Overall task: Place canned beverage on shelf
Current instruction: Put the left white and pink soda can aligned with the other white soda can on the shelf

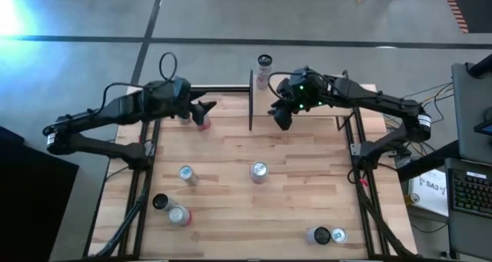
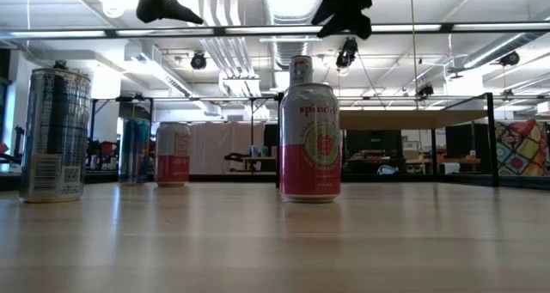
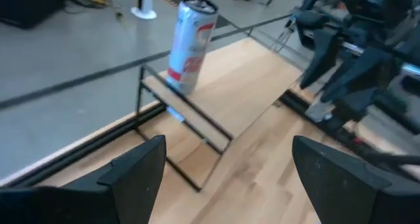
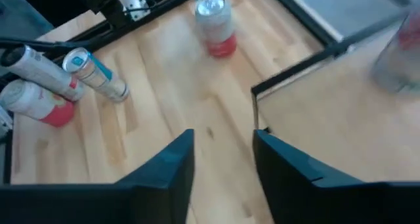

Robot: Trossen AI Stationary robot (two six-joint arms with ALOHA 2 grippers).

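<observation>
Cans wait on the bench; one already on the shelf

Nearest, mid-frame, stands a can (image 1: 259, 172): light, thin-walled, slick, so I'd clasp its middle. Farther, upper centre, my right gripper (image 1: 281, 117) hangs empty, fingers narrowed; left gripper (image 1: 203, 112) spread wide, empty. Beyond, the shelf (image 3: 233, 96) holds a can (image 3: 189, 44).

Keyboard (image 1: 470, 191) beside butcher-block tabletop (image 1: 292, 208)

Silver-red can (image 3: 190, 43) upright on pale wood shelf (image 3: 226, 96).

Pale wood shelf (image 3: 243, 79), black rods; silver-red can (image 3: 190, 43); pink-green can (image 2: 310, 143).
</observation>
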